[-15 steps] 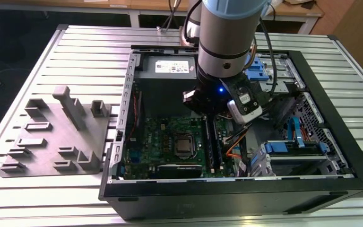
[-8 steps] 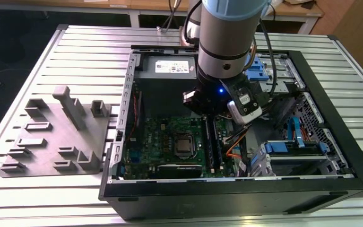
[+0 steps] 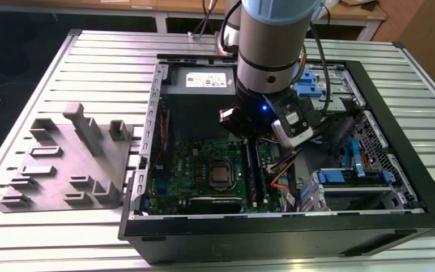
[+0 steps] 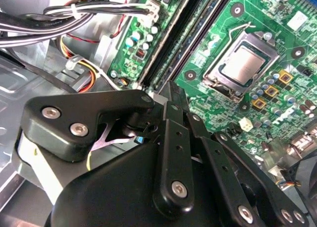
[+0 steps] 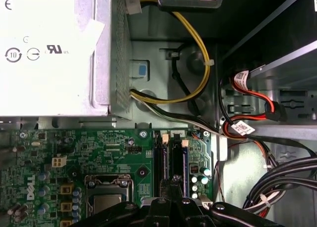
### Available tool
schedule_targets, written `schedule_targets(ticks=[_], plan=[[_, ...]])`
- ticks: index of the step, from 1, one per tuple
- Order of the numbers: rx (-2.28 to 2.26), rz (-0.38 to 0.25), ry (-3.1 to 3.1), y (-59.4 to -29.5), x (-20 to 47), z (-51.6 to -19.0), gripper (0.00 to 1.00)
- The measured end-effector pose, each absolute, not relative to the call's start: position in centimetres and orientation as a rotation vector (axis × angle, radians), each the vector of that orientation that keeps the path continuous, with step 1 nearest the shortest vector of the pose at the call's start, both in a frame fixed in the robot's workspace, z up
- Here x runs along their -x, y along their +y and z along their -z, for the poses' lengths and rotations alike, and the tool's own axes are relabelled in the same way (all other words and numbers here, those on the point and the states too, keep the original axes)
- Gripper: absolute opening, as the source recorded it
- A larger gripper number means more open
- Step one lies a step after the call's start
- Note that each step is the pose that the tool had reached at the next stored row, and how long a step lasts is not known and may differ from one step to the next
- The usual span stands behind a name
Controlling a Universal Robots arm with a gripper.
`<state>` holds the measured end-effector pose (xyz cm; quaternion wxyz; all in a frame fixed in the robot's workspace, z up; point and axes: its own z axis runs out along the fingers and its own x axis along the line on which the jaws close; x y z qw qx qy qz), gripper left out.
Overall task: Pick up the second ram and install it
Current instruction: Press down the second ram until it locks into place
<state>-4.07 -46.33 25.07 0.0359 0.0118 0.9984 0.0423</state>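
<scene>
My gripper [image 3: 249,137] reaches down into the open computer case [image 3: 399,141], over the memory slots beside the processor socket [image 3: 219,175]. The second ram [image 5: 177,155] is a long dark stick standing on edge in a slot on the green motherboard [image 5: 74,158]. In both wrist views the black fingers [image 4: 171,118] come together above its top edge. The gripper [image 5: 173,183] looks shut on nothing, and the same dark strip [image 4: 198,34] runs away from the gripper [image 4: 171,91]. Another dark stick lies in the slot right next to it [image 5: 163,158].
The power supply [image 5: 49,49] sits at the case's far end, with yellow and black cables [image 5: 198,73] curling beside it. Blue drive brackets [image 3: 353,170] and cable bundles [image 4: 74,14] crowd the exterior view's right. A grey holder tray [image 3: 66,164] with upright posts lies outside the case.
</scene>
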Motion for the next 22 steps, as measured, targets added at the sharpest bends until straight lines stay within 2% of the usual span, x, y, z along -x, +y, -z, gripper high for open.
schedule_targets(ticks=[22], plan=[[-0.036,-0.130,3.067,-45.30,4.06,-24.07,0.07]])
